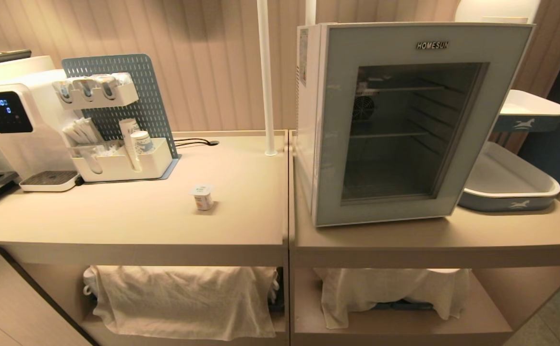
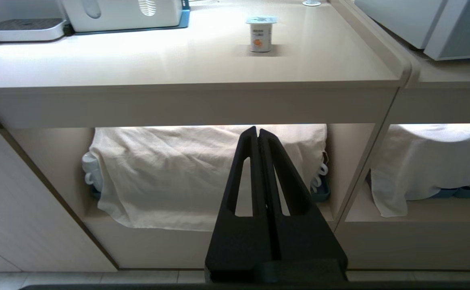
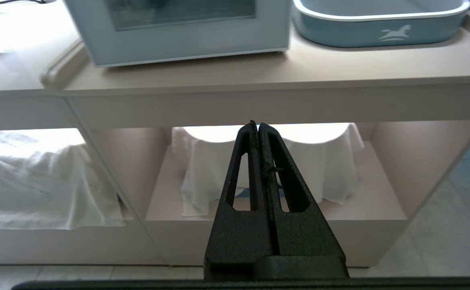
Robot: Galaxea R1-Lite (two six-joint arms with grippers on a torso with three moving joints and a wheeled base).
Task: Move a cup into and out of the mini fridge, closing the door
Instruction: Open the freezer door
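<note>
The tiny white cup (image 1: 202, 196) with a foil lid and an orange mark stands alone on the left counter, also seen from the left wrist (image 2: 260, 34). To its right, on the neighbouring counter, sits the white mini fridge (image 1: 307, 120); its door (image 1: 337, 144) with the dark glass window and HOMESUN lettering is closed. Both arms are parked low, in front of the counters and out of the head view. My left gripper (image 2: 258, 130) is shut and empty, level with the lower shelf below the cup. My right gripper (image 3: 257, 125) is shut and empty below the fridge (image 3: 178, 40).
A water dispenser (image 1: 16, 125) and a pegboard organiser (image 1: 116, 139) with stacked paper cups stand at the back left. A white pole (image 1: 265, 77) rises between the counters. Blue-and-white trays (image 1: 510, 187) sit right of the fridge. Cloth-covered items (image 1: 184, 298) fill the lower shelves.
</note>
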